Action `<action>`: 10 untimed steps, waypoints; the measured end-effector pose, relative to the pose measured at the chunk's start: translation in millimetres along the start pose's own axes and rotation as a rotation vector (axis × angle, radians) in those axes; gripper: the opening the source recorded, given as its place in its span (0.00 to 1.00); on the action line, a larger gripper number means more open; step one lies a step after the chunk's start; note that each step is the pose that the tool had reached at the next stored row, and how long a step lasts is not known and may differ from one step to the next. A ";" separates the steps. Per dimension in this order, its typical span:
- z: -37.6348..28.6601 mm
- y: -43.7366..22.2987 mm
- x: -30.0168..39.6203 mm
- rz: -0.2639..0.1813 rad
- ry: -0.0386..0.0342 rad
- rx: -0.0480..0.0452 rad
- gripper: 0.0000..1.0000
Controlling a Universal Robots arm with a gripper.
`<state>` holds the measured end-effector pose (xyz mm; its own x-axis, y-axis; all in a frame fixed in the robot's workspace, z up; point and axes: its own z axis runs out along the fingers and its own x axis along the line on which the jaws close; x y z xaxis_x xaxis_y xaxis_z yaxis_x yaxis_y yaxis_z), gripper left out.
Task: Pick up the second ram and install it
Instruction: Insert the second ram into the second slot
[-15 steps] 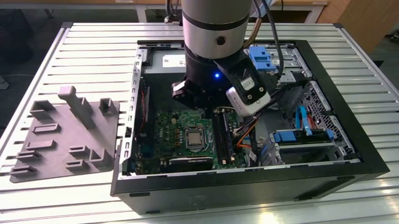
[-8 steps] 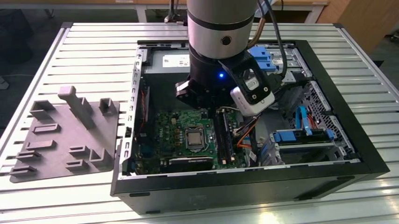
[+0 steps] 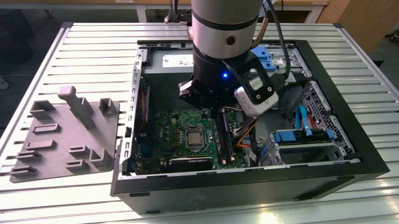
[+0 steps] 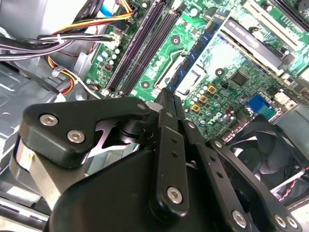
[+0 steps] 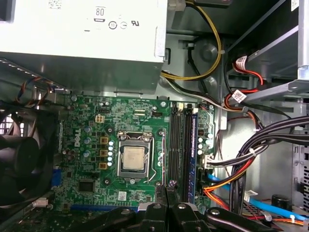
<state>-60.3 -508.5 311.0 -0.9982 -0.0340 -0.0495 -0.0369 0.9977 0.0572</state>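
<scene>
My gripper (image 4: 166,94) is shut, its two thin fingertips pressed together with the second ram between them. In the first wrist view the gripper (image 5: 166,191) hangs just over the near end of the long black memory sockets (image 5: 175,145) on the green motherboard (image 5: 91,121). The same sockets (image 4: 142,46) run side by side in the second wrist view. I can tell the second ram apart from these dark sockets. In the exterior view the arm's wrist (image 3: 215,88) covers the gripper, above the socket row (image 3: 223,135).
The open black computer case (image 3: 249,184) lies on a slatted table. The processor (image 5: 133,160) sits beside the sockets, with a fan (image 4: 270,150) past it. Cable bundles (image 5: 241,159) crowd the sockets' other side. A grey moulded tray (image 3: 68,135) with upright posts lies at the exterior view's left.
</scene>
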 end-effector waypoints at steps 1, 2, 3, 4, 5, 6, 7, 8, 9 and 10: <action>0.0 0.0 -0.6 0.000 0.0000 0.0000 0.12; 0.1 0.0 -1.3 0.000 0.0001 0.0000 0.12; 0.1 -0.1 -2.0 0.000 0.0001 0.0000 0.12; 0.1 -0.1 -2.6 0.000 0.0001 0.0000 0.12; 0.1 -0.1 -3.1 0.000 0.0001 0.0000 0.12; 0.2 -0.1 -3.5 0.000 0.0001 0.0000 0.12; 0.2 -0.2 -3.9 0.000 0.0001 0.0000 0.12; 0.2 -0.2 -4.3 0.000 0.0001 0.0000 0.12; 0.2 -0.2 -4.6 0.000 0.0001 0.0000 0.12; 0.2 -0.2 -4.8 0.000 0.0001 0.0000 0.12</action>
<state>-55.5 -508.5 311.0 -0.9982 -0.0340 -0.0494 -0.0368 0.9977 0.0572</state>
